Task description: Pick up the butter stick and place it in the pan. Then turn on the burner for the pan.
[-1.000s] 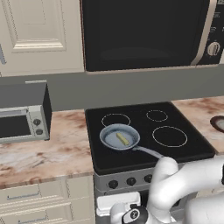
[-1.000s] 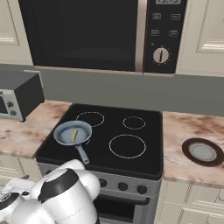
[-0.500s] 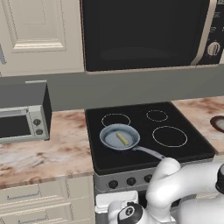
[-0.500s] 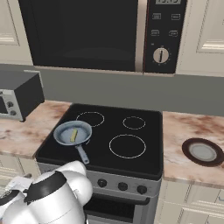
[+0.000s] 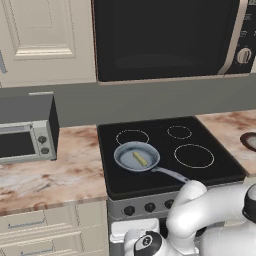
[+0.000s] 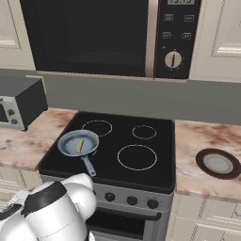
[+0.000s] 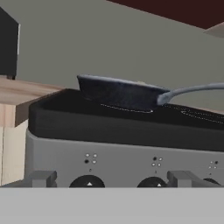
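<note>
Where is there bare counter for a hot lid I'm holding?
Bare marble counter lies between the grey toaster oven and the black stovetop. Right of the stove, the dark round dish crowds it. The grey-blue frying pan with the pale-yellow butter stick takes the front-left burner.

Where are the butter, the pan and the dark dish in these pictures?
butter [image 5: 140, 159], left base view, middle of the bar, lying in the pan.
pan [image 5: 126, 151], left base view, bare inside near the rim.
dish [image 6: 204, 156], right base view, dark rim on the counter right of the stove.
</note>
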